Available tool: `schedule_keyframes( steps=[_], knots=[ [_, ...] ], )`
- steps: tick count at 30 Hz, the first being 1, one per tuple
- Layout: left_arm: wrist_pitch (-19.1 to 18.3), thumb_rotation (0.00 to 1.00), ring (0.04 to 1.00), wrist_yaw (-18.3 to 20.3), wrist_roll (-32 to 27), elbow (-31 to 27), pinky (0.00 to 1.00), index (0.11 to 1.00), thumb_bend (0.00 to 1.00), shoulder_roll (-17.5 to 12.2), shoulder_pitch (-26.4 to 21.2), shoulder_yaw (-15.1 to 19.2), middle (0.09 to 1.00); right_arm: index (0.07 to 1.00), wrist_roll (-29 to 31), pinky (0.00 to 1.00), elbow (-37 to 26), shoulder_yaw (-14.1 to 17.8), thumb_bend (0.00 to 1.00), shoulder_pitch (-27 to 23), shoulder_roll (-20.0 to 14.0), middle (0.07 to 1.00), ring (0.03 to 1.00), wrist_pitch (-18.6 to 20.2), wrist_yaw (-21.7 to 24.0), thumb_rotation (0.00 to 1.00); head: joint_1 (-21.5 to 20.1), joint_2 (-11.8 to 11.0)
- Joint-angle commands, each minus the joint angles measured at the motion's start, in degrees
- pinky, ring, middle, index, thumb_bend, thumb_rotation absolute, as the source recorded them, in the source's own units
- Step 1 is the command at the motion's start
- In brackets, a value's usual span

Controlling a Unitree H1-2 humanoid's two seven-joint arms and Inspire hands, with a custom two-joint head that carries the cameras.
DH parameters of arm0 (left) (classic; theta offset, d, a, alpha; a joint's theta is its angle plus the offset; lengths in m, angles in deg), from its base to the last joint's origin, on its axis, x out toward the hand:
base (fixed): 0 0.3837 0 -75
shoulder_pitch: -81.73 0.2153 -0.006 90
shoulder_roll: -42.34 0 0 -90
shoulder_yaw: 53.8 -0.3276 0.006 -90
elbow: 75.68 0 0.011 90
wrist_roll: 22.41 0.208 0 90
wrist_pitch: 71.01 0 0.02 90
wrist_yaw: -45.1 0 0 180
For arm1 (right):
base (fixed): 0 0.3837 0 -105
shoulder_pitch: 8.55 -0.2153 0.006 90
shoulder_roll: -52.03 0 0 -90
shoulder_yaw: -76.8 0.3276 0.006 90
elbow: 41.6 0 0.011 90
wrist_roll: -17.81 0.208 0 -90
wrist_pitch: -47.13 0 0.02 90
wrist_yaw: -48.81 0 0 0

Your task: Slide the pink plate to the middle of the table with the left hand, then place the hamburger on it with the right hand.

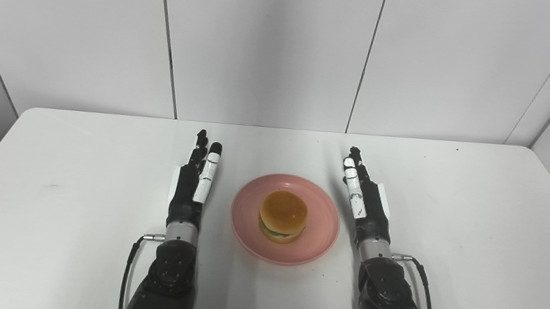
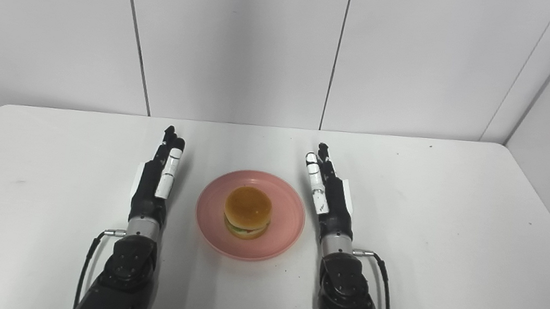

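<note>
1. As matters stand in the lower centre of the frame, the pink plate [image 1: 285, 220] rests flat on the white table [image 1: 479, 242] and the hamburger [image 1: 283, 216] sits upright on it, roughly at the plate's middle.
2. The left hand [image 1: 193, 181] lies left of the plate, fingers stretched forward and apart from the rim; it holds nothing.
3. The right hand [image 1: 366, 200] lies right of the plate in like posture, fingers extended, empty, just clear of the rim.
4. Judged from this layout, both steps of the task appear complete.
5. Handling, plate: it looks rigid, smooth and light, likely to glide readily on the table; a push at the raised rim should move it, though a hard shove could send it too far.
6. Handling, hamburger: it seems soft and stacked in layers, liable to squash or shear apart. Best taken from the sides across the bun, with light pressure, and kept level.
</note>
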Motion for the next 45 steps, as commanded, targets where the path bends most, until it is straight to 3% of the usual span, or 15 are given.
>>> schedule_keyframes(
  steps=[1,19,45],
  knots=[
    [0.34,0.93,1.0,-0.05,0.29,-0.87,1.0,0.979,0.61,-0.45,-1.53,-0.03,1.0,0.951,-0.13,0.97,-1.12,0.19,0.71,-1.69,0.07,0.97,0.964,1.36,0.18,1.0,0.03,0.12],
    [-2.5,0.91,1.0,1.59,-0.92,-2.6,1.0,0.986,0.62,-0.61,-1.19,-0.05,1.0,0.931,-0.12,0.91,-2.62,1.39,0.67,-1.31,1.47,0.964,0.955,5.29,-1.89,1.0,-0.07,0.33],
    [-2.47,0.93,1.0,1.54,-0.73,-4.07,1.0,0.996,0.64,0.29,-0.61,-0.42,0.98,0.924,0.7,0.9,-4.18,1.29,0.67,-0.43,1.84,0.952,0.929,4.91,-1.52,1.0,-0.09,0.46]
  ],
)
